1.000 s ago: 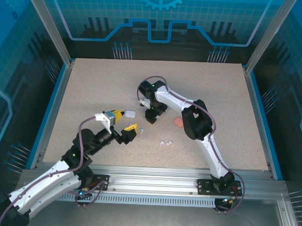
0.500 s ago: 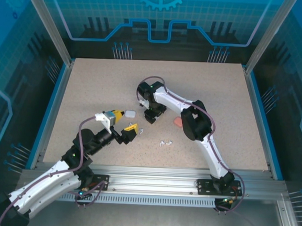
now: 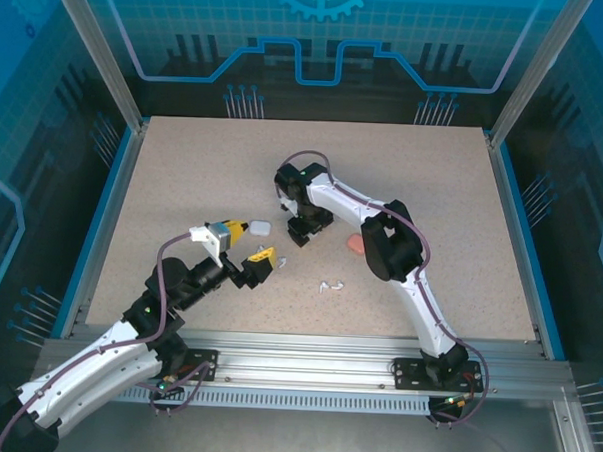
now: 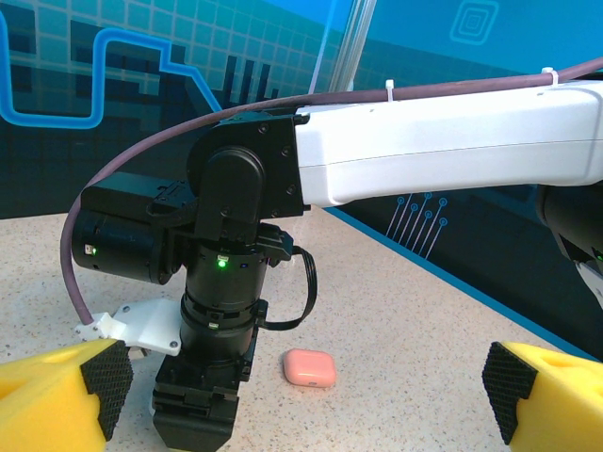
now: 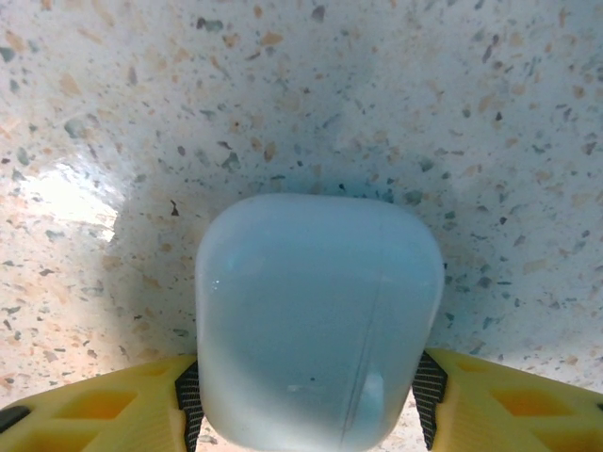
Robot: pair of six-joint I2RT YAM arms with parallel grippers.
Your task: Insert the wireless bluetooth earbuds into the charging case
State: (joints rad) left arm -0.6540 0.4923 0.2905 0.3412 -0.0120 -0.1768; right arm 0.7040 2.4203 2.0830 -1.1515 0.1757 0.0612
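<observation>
The right claw points straight down at the table and pinches a white case: its black pads press on the case's 2 flanks, with the case sitting on the speckled surface. The case looks shut. A faint seam runs down its shell, and no socket or earbud shows.

I judge the step in hand to be securing this case, before any earbud goes in. Next the lid has to come open, which calls for the other arm while this grip holds the body steady.

The left claw is spread wide with nothing in it. Its 2 yellow fingers frame the right arm's wrist from close by.

Just beside the right claw lies a pink case, also shut. From above, what looks like a second white case lies near the left claw's fingers. Whether its lid is open is too small to tell.

The earbuds, small and white, lie loose on the table, a pair nearer the bases and two more by the left claw's fingers, apart from every case.
</observation>
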